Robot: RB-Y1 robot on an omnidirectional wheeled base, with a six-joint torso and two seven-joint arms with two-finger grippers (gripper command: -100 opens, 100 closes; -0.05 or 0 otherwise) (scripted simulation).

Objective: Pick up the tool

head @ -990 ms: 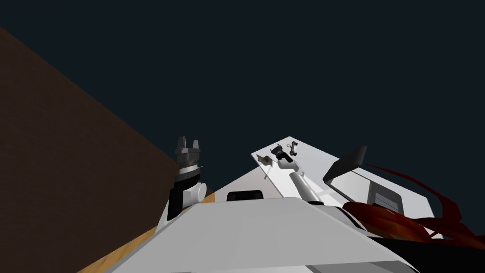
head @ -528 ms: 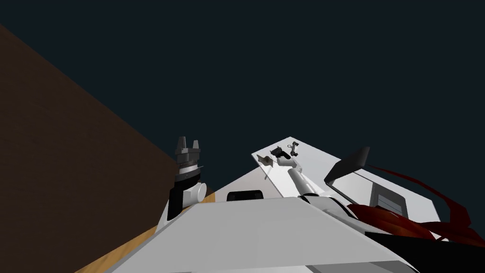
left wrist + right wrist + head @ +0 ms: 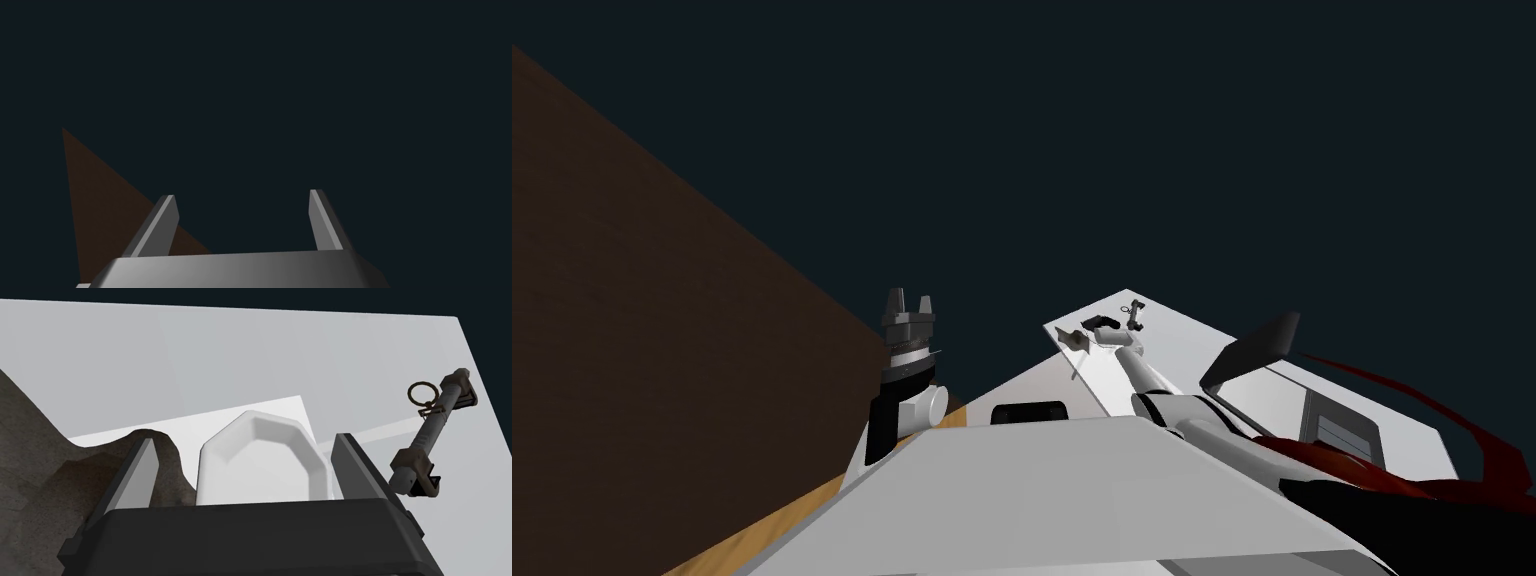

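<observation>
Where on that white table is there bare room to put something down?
Bare tabletop stretches beyond the white dish to the far edge, and a narrower strip lies between dish and tool. Crowded around the right gripper: the dish sits between its open fingers, a grey-brown lump beside it.

Left tool (image 3: 241,195), right tool (image 3: 246,438), both splayed

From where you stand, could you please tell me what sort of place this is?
Probably a room in a house, at a desk or worktable: a flat white tabletop carries a small grey-brown bar-shaped implement with a ring, beside a dark brown wall and orange wooden floor.
</observation>
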